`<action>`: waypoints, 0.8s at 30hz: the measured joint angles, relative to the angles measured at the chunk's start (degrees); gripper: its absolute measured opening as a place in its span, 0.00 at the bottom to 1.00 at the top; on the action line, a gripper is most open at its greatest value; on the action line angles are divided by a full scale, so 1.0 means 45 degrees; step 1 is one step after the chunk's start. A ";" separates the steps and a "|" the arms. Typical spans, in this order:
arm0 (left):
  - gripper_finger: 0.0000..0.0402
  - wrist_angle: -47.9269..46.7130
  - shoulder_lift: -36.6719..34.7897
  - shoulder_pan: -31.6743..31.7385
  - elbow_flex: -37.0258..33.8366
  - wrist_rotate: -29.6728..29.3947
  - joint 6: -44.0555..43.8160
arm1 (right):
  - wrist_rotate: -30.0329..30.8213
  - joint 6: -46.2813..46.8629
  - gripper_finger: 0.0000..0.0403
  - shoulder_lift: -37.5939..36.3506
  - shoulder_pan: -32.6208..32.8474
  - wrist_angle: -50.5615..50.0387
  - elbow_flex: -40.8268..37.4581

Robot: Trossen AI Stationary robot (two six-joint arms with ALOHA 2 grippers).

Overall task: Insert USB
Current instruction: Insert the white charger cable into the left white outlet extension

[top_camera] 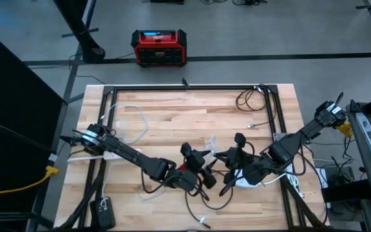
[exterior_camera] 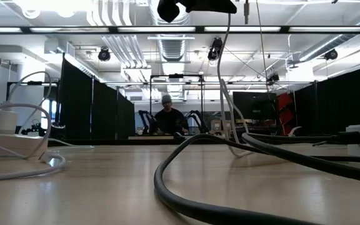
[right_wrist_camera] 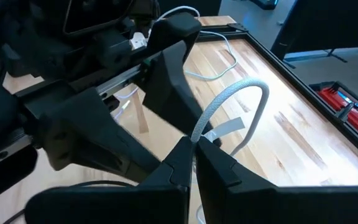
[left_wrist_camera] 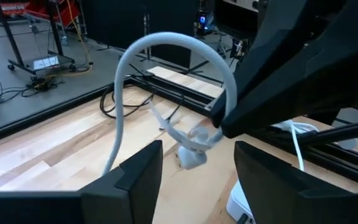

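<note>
A white braided USB cable (left_wrist_camera: 166, 38) arches in a loop between the two grippers; its white plug (left_wrist_camera: 191, 158) and a paper tag (left_wrist_camera: 169, 129) hang below the arch. My right gripper (right_wrist_camera: 194, 158) is shut on this cable, above the middle of the table. My left gripper (left_wrist_camera: 197, 180) is open and faces the plug from the table's left (top_camera: 197, 164); its fingers stand either side of the plug without touching it. In the low view the white cable (exterior_camera: 225, 75) hangs down from the grippers at the top. My right gripper pinches the white braided cable (right_wrist_camera: 199, 132) between its two fingers, at one foot of the arch. The cable rises from the fingertips, curves over and drops again (right_wrist_camera: 257, 99). The held stretch is lifted clear of the table.
A thick black cable (exterior_camera: 186, 156) snakes over the near part of the table (top_camera: 201, 193). A white power strip (top_camera: 247, 182) lies under the right arm, another white strip (top_camera: 95, 154) at the left, a black coil (top_camera: 250, 100) at the far right. A person (exterior_camera: 167, 115) sits beyond the table.
</note>
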 joint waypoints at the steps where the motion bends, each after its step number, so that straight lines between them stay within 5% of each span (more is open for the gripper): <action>1: 0.47 0.0000 0.0000 0.0021 0.0000 0.0005 0.0000 | -0.0009 0.0000 0.00 0.0000 0.0000 0.0005 0.0000; 24: 0.30 -0.0210 0.0000 0.0416 -0.0005 0.0750 -0.0360 | -0.0335 -0.0046 0.00 0.0002 -0.0005 0.0073 0.0000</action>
